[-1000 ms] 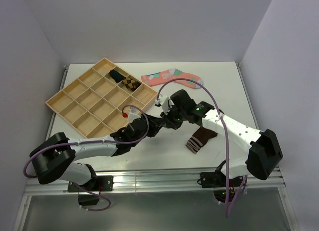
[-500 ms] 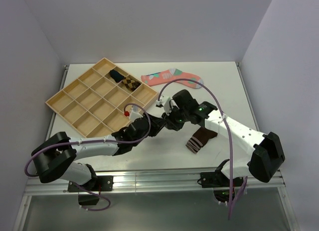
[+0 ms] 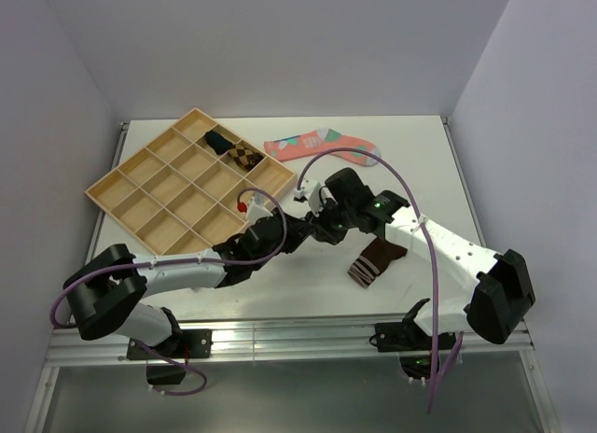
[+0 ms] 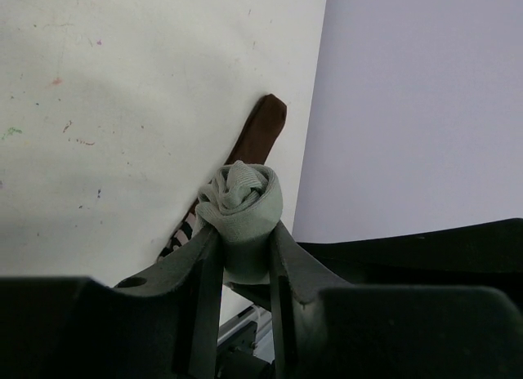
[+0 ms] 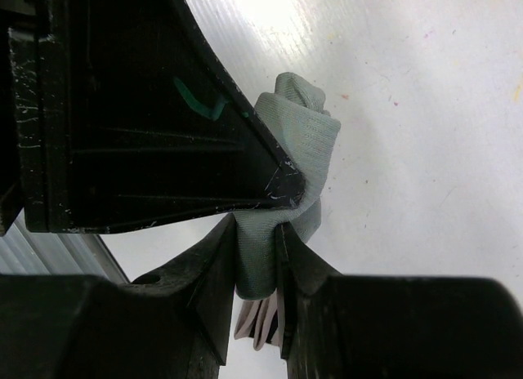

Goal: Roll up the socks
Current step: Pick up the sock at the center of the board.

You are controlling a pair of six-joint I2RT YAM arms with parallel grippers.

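Two grips at once on the grey sock (image 4: 243, 201), wound into a tight roll above the table (image 3: 410, 153), with left gripper (image 4: 245, 232) and right gripper (image 5: 257, 232) both closed on it, the left one pushed in closer than a second ago; probably a final tuck, brown sock (image 3: 377, 259) unrolled nearby.

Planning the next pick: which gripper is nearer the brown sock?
Right. The right gripper sits just left of the brown sock; the left gripper is farther left, both pinching the grey sock.
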